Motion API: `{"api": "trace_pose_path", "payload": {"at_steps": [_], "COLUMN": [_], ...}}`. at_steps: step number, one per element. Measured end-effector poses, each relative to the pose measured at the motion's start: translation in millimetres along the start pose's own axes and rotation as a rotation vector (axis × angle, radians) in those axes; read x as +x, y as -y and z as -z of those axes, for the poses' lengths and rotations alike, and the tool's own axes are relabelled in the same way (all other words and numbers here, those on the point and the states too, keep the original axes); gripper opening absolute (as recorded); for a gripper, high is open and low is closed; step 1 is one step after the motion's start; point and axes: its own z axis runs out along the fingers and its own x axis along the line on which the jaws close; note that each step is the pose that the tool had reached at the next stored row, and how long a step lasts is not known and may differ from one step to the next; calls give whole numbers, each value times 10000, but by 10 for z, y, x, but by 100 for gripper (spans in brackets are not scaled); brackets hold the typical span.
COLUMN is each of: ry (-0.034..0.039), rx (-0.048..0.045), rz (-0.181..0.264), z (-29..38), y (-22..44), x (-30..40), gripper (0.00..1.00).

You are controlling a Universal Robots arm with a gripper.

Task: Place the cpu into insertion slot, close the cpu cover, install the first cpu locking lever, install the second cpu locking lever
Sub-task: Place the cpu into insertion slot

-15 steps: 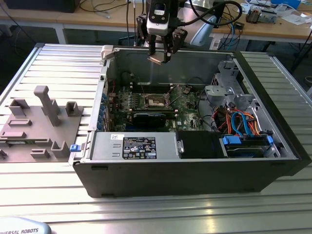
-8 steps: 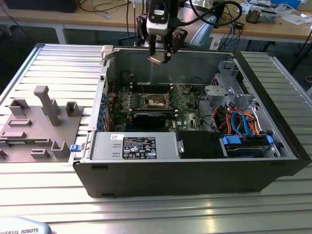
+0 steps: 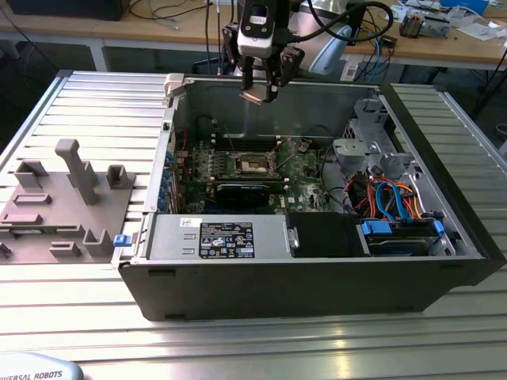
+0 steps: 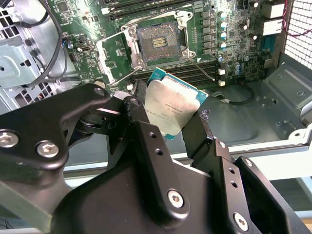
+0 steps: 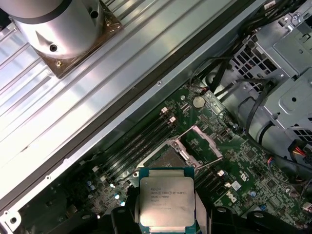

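Note:
My gripper (image 3: 261, 89) hangs above the rear wall of the open computer case, shut on the cpu (image 3: 253, 96). Both wrist views show the cpu (image 4: 170, 106) (image 5: 167, 202) silvery face up, pinched at two opposite edges between the black fingers (image 4: 141, 122). Below and ahead lies the insertion slot (image 4: 158, 43) (image 5: 168, 158) (image 3: 255, 164), a dark square recess in the green board, uncovered. Beside it the cpu cover (image 4: 116, 59) (image 5: 204, 143) stands swung open. A thin wire locking lever (image 4: 204, 72) sticks out next to the slot, raised.
A silvery grey box with a white label (image 3: 226, 237) runs along the case's front. A metal drive cage (image 3: 372, 142) and coloured cables (image 3: 392, 194) take up the exterior view's right. A grey fixture plate (image 3: 63, 198) lies outside the case, on the exterior view's left.

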Motion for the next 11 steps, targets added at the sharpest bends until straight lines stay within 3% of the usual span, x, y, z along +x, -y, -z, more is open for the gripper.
{"api": "trace_pose_path", "payload": {"at_steps": [11], "ry": [8], "rx": [-2], "rz": [-89], "z": [0], "y": [0], "x": [0], "gripper": [54]}}
